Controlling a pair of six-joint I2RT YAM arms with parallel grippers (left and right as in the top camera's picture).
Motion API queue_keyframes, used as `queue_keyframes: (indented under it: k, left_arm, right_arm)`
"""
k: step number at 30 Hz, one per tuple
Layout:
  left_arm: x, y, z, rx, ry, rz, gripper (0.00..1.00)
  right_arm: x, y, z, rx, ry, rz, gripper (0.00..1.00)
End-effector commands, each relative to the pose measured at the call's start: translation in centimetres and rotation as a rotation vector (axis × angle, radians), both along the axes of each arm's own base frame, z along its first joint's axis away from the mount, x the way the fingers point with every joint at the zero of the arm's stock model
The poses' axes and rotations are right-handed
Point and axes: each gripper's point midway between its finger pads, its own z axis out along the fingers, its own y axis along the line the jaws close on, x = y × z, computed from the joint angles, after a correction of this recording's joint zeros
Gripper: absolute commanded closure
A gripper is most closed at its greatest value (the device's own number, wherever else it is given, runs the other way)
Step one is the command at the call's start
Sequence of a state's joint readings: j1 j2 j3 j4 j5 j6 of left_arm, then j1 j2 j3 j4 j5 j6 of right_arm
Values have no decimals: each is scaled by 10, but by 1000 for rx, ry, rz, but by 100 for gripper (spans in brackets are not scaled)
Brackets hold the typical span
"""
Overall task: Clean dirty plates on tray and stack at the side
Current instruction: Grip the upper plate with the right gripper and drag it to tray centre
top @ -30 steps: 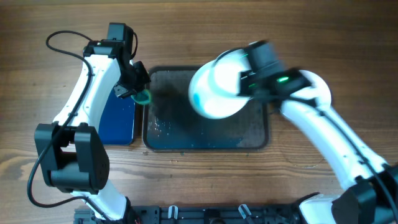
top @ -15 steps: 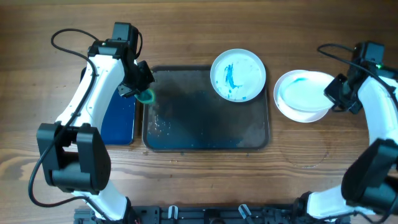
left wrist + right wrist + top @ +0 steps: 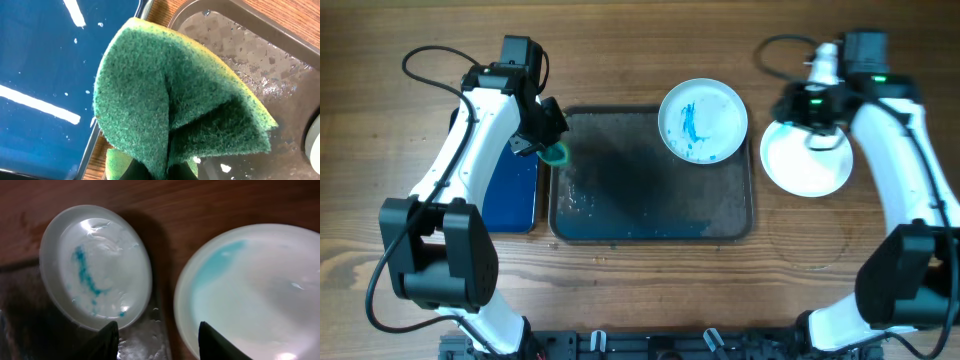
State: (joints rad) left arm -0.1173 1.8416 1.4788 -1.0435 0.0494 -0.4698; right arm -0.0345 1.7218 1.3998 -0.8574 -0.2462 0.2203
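Observation:
One white plate with blue smears lies in the far right corner of the dark grey-brown tray. A stack of white plates rests on the table right of the tray; its top plate carries a pale teal trace. My right gripper hovers open and empty over the stack's far left edge. In the right wrist view its fingers frame the gap between the smeared plate and the stack. My left gripper is shut on a green sponge above the tray's left rim.
A narrow blue tray lies left of the dark tray, under my left arm; it also shows in the left wrist view. Water drops and flecks cover the dark tray's wet floor. Bare wooden table surrounds everything.
My right arm carried a plate from over the tray to the stack at the right, let it go, then swung to the stack's far left edge. The left arm has not moved.

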Motion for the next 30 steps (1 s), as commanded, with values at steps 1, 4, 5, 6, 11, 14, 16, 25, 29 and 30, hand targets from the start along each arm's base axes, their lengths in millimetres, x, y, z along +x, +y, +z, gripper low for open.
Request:
queue_keyframes:
  k: [1,4,5,6,11,14,16,25,29,30]
  left_arm:
    - [3,-4,6,-13,-18,3,96]
    - [1,-4,6,-12,-9,3,96]
    - [0,-4,6,-12,-4,3,96]
    - [-2,-3,5,-11,2,3,96]
    - [-3,-3,5,-10,9,3,96]
    - [-3,-3,5,-10,9,3,96]
    - [-3,-3,5,-10,8,3,96]
    - [-3,-3,5,-10,6,3,96]
    - [-3,-3,5,-10,6,3,96]
    - [-3,-3,5,-11,7,3,96]
  right_arm:
    - [5,44,-34,1,76,-4,59]
    - [1,67,-79,-66,167,8,62]
    - [-1,69,-88,-82,188,7,64]
    - [-4,70,-97,-97,212,6,66]
    - [-16,60,-116,-161,287,-9,74]
    - [-26,63,-119,-173,320,18,78]
    - [-44,89,-119,-138,363,153,79]
    - [-116,199,-119,-213,377,524,73]
    - [-119,234,-104,-194,320,565,77]
    - [-113,236,-93,-188,309,559,78]
